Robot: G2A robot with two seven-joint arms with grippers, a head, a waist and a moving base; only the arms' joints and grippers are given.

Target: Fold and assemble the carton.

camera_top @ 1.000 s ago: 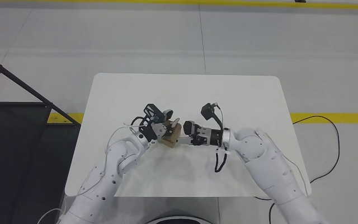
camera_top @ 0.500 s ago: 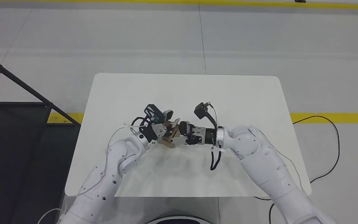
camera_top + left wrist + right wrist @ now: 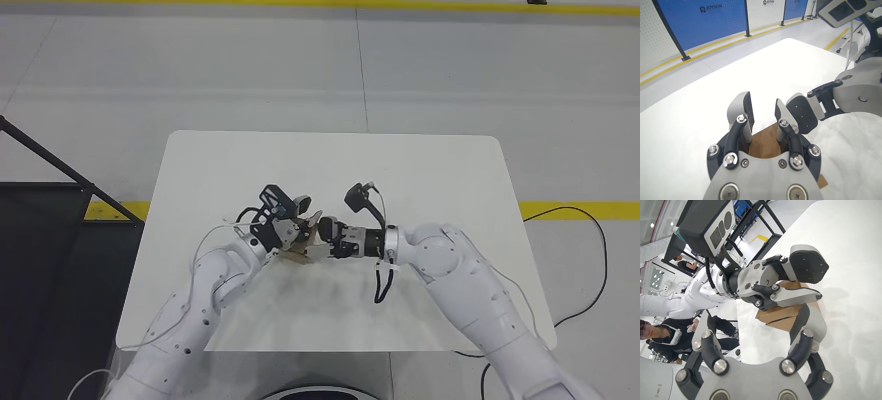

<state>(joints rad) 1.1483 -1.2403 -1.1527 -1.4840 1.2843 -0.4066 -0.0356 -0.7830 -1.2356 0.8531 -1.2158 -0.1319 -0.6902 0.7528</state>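
Observation:
A small brown carton lies on the white table, just left of its middle. My left gripper hovers right over it, open; in the left wrist view its gripper straddles the carton with table showing through the gap. My right gripper comes in from the right, open wide. In the right wrist view one of its fingers rests against the carton's side, directly beneath the left gripper. One right finger pad sits beside the left fingers.
The table spreads bare to the right and toward the far edge. A black frame stands off the table's left side. A dark cable loops under the right wrist.
My right gripper has slid left until it touches the carton. The left gripper has shifted slightly over the carton and stays open.

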